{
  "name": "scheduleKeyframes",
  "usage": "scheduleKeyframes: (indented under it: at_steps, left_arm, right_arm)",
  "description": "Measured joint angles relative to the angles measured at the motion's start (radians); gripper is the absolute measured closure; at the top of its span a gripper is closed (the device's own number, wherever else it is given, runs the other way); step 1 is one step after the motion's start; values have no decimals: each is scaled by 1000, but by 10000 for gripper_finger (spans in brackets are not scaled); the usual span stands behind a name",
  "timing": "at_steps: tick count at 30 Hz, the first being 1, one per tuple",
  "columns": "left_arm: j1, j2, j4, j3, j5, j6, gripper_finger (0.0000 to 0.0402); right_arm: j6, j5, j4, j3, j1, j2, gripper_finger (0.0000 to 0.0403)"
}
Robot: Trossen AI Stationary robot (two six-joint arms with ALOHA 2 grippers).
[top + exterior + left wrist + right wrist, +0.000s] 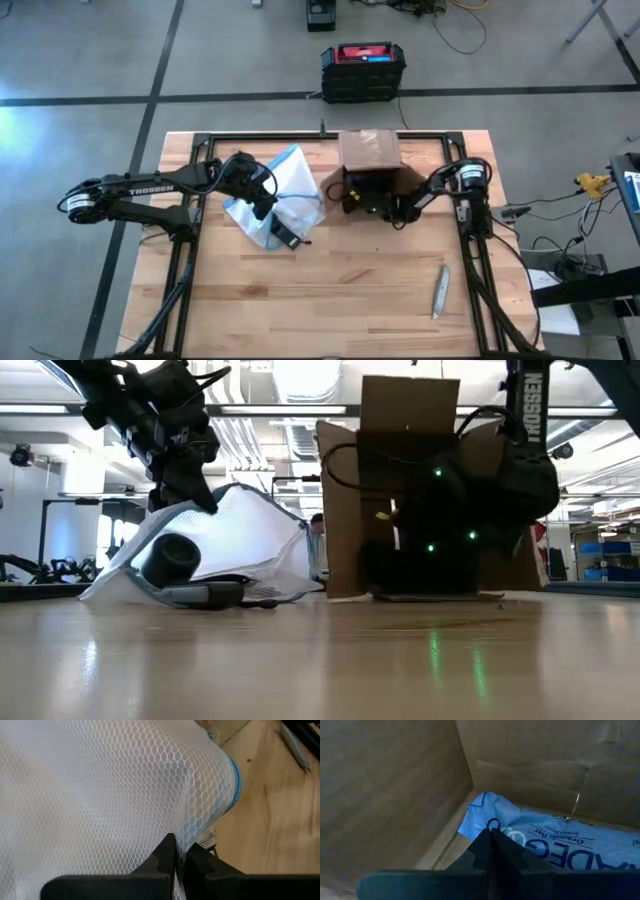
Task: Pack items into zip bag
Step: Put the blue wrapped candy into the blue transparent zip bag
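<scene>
The zip bag (297,183), white mesh with a blue strip (235,785) along one edge, stands tented at the table's far left of centre. My left gripper (268,206) is shut on it. A dark roll (166,560) and a slim dark thing (212,595) lie in its lower part. The brown cardboard box (370,150) lies on its side at far centre. My right gripper (490,842) reaches into it, shut, its tips over the corner of a blue printed packet (545,837) on the box floor. My left gripper pinches a fold of the bag's mesh wall (172,831) between its two fingers, not far from the blue strip. It comes slanting down from the table's left. The bag is drawn up into a peak (205,500) below the fingers, and its lower part rests on the table. My right gripper's shut tips stand at the blue packet's corner (482,802); whether they touch it I cannot tell.
A slim grey tool (440,290) lies near the table's right near corner. A black frame (300,137) rims the wooden table (320,300). The box's walls (395,780) close in around my right gripper. Black crates (363,72) stand on the floor beyond the far edge.
</scene>
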Motion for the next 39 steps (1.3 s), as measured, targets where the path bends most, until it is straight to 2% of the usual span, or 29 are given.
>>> scheduleKeyframes:
  at_steps: [7,10,14,19,20,23,27,32,35,39]
  left_arm:
    - [4,0,-14,-1,-21,16,401]
    - [5,0,-9,-6,-27,17,401]
    - [7,0,-3,-14,-47,17,401]
    - [7,0,-2,-23,-48,13,401]
    - [7,0,0,-23,-48,13,401]
    - [8,0,0,-24,-48,8,401]
    - [9,1,9,-26,-50,-6,401]
    - [13,2,40,-27,-76,-7,401]
    - [13,10,55,-27,-83,-7,401]
    - [13,26,65,-27,-82,-14,401]
  right_arm:
    - [32,-247,-225,-3,80,-208,403]
    - [-46,-184,-304,-4,123,-283,403]
    - [-150,-78,-321,-6,158,-304,403]
    - [-72,3,-388,-8,117,-221,403]
    - [-49,-9,-384,-5,105,-206,403]
    - [6,-135,-363,-2,83,-183,403]
    - [11,-237,-346,-3,117,-222,403]
    - [3,-227,-367,-8,120,-265,403]
    - [-59,-226,-358,-5,122,-289,403]
    - [-223,-318,-374,5,126,-317,400]
